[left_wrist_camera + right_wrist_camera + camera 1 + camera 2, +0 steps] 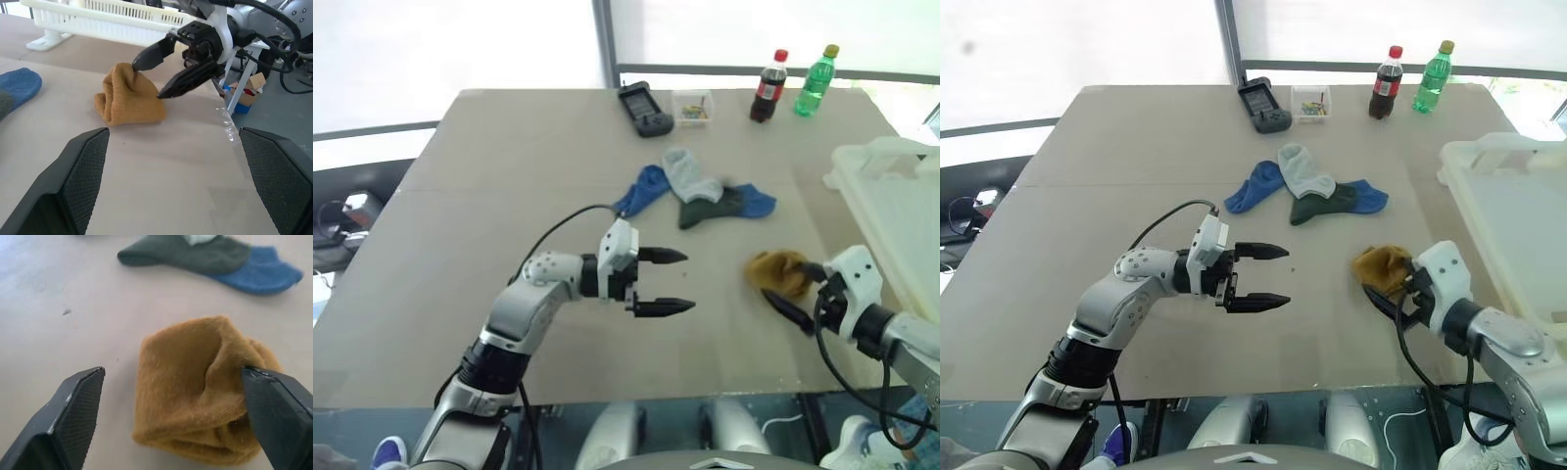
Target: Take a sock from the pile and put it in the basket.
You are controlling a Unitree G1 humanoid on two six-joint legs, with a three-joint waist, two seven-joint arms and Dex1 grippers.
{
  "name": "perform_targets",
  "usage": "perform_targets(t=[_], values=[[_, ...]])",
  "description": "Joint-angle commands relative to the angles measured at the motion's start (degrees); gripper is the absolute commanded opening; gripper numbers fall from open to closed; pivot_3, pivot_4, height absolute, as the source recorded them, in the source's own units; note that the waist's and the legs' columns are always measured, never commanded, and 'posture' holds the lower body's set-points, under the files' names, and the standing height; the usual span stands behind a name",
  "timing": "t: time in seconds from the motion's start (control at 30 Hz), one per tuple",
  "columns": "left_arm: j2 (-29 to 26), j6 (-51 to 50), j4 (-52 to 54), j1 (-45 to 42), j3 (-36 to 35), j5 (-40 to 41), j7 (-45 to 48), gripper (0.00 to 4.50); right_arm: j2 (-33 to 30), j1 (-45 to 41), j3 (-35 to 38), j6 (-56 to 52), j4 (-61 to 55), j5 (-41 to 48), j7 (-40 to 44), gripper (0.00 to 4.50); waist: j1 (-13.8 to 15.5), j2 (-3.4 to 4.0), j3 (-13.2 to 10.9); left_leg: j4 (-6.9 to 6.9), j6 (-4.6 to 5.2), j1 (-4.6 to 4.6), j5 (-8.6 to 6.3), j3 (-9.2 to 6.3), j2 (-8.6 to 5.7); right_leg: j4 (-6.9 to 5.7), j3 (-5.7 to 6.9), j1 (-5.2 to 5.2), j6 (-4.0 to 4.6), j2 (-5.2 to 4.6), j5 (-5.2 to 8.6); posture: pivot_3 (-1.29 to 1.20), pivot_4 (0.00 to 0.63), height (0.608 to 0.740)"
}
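A crumpled mustard sock [776, 271] lies on the table, apart from the pile [697, 196] of blue, grey and dark green socks further back. My right gripper [786, 282] is open and straddles the sock's right side. In the left wrist view, one of its fingers [149, 55] touches the top of the sock [128, 95]. My left gripper [687, 282] hangs open and empty over the table's middle, pointing at the sock from the left. The white basket [886, 191] stands at the table's right edge, behind my right gripper.
At the table's far edge stand a cola bottle [769, 86], a green bottle [815, 80], a small clear box [692, 106] and a black device [644, 110]. The table's right edge [222, 110] runs well away from the sock.
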State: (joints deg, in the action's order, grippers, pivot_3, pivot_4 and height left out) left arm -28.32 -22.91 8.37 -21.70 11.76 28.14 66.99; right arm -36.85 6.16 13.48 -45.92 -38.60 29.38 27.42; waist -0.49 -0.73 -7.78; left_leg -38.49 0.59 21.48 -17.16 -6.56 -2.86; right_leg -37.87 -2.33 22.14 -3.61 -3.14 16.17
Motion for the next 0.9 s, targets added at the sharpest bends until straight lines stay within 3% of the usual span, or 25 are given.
perform_targets(t=[0.03,0.37,0.7,0.9], values=[[-0.08,0.95,1.80,0.95,-1.04,-0.04,-0.75,4.50,0.45,-2.26,1.09,-1.89,-0.80,-0.13,-2.92,4.48,-0.06,0.00,0.00,0.00,-0.02,0.00,0.01,0.00,0.00,0.00,0.00,0.00,0.00,0.01,0.00,0.00,0.150,0.740],[-0.69,1.03,3.20,2.88,-1.83,0.39,-2.66,4.50,-1.02,-5.79,3.27,-8.24,0.49,4.33,-2.65,4.48,0.00,0.01,-0.01,0.04,-0.01,0.03,0.00,-0.04,0.00,0.03,0.00,0.02,0.00,-0.01,0.00,0.00,0.150,0.740],[-0.82,0.43,3.90,3.30,-1.76,0.69,-3.51,4.50,-1.79,-5.75,-0.47,-3.35,6.50,-2.44,-3.35,4.48,-0.15,0.04,-0.03,0.04,0.00,0.04,0.00,0.00,0.00,0.01,-0.01,0.04,0.00,0.00,0.00,0.00,0.150,0.740],[-1.29,-0.09,4.27,3.72,-2.24,1.04,-3.94,4.50,0.67,-4.46,2.88,-4.48,4.30,1.50,-2.54,4.48,-0.11,0.04,-0.03,0.04,0.00,0.07,0.00,-0.03,0.00,0.06,0.02,0.04,0.00,0.01,0.00,0.00,0.150,0.740]])
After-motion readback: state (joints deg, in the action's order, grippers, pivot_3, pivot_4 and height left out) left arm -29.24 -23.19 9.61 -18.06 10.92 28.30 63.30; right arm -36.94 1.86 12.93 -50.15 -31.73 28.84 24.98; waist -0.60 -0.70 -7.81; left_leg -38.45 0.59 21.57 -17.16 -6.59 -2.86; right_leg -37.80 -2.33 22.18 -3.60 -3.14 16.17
